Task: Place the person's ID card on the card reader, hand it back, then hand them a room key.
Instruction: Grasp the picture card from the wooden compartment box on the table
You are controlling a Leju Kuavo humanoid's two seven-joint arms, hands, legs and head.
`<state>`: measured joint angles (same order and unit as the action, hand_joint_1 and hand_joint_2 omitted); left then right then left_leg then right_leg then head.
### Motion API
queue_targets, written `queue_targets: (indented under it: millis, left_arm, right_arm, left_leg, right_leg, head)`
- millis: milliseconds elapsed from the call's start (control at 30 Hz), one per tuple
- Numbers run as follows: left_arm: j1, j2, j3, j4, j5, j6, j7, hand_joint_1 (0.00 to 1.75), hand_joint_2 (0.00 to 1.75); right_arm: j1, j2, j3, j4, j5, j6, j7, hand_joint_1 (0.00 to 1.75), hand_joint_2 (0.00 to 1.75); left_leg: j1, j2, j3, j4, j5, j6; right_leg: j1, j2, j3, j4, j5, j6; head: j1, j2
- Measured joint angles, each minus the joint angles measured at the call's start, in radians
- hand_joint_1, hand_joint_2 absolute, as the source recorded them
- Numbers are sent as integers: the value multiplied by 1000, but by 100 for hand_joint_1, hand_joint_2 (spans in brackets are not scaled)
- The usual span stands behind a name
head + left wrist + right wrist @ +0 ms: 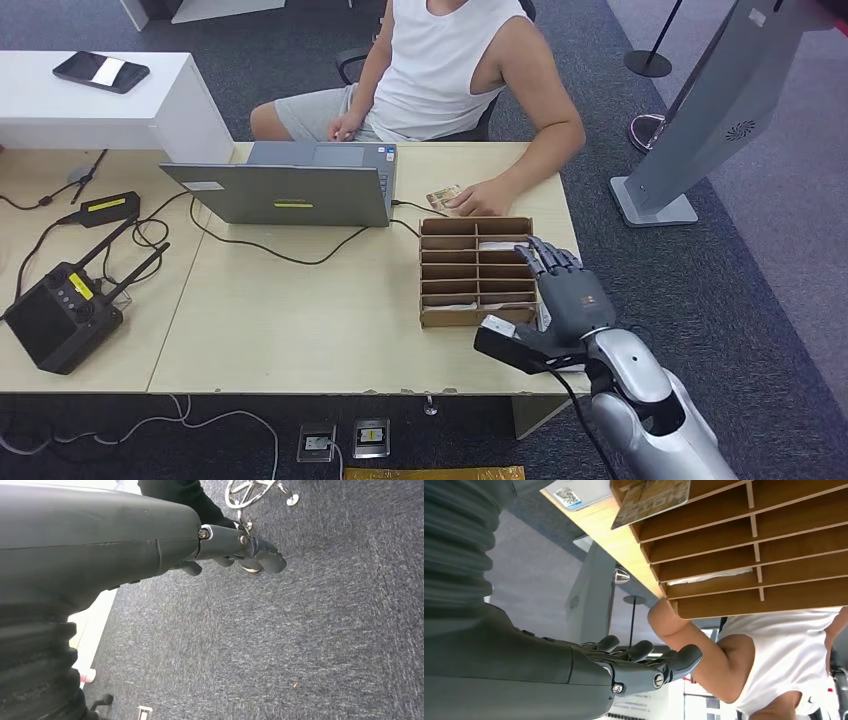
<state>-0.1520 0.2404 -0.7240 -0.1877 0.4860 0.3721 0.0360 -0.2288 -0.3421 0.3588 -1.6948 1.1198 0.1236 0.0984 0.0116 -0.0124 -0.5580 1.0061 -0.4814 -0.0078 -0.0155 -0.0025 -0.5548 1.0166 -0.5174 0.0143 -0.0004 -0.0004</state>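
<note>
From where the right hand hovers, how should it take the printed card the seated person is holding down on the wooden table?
Pinch the printed card by its free end, the one nearer the grey laptop. The person's hand covers the other end. It lies flat, so lift an edge, with the right hand reaching over the divided cardboard tray.

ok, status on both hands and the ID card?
Right hand open, empty, beside the wooden organizer. Left hand hanging over carpet, holding nothing. ID card on the desk under the person's hand. Organizer blocking the direct reach.

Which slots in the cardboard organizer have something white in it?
The left-column slot at the robot's end of the cardboard organizer: a white card lies inside. The right-column slot beside it and one farther up also hold something white.
</note>
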Motion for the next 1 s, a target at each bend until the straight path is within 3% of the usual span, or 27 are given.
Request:
queue_targets:
  millis: [433,1000]
  left_arm:
    - [0,0,0,0,5,1,0,0,175]
    - [1,0,0,2,8,3,-2,0,175]
  right_arm:
    - [-54,56,25,168,-54,-69,-6,0,175]
    - [-93,83,31,326,-93,-115,-20,0,175]
  left_leg:
    - [0,0,0,0,0,0]
    - [0,0,0,0,0,0]
  right_leg:
    - [0,0,0,0,0,0]
    - [0,0,0,0,0,0]
  head:
    - [0,0]
    - [0,0]
